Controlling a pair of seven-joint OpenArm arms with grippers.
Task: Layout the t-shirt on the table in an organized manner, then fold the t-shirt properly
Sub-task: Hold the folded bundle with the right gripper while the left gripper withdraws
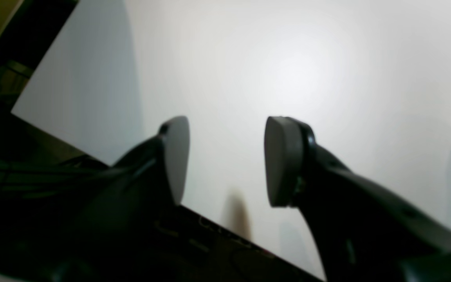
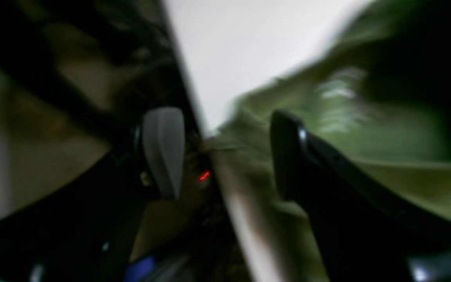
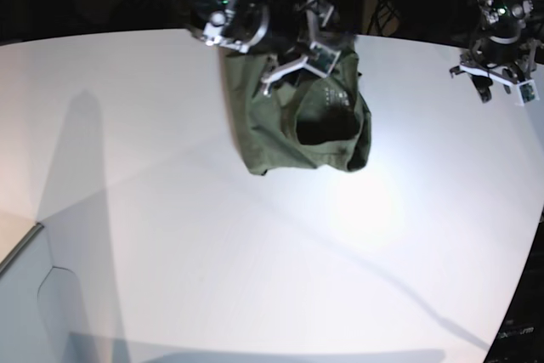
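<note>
crumpled t-shirt (image 3: 302,121) on white table (image 3: 255,252)

Large plain white table (image 3: 255,252) with a curved far edge, smooth and brightly lit, 1 olive-green t-shirt (image 3: 302,121) lying bunched and wrinkled on it near the far edge, collar opening showing, small white print beside the collar

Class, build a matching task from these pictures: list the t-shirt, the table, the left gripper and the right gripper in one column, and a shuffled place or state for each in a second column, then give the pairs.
Things:
1. t-shirt
2. table
3. left gripper
4. right gripper

Descriptions:
A. open over bare white surface
B. bunched up, olive green
C. open at the table edge beside green cloth
D. plain white, broad

Pairs: 1-B, 2-D, 3-A, 4-C
</note>
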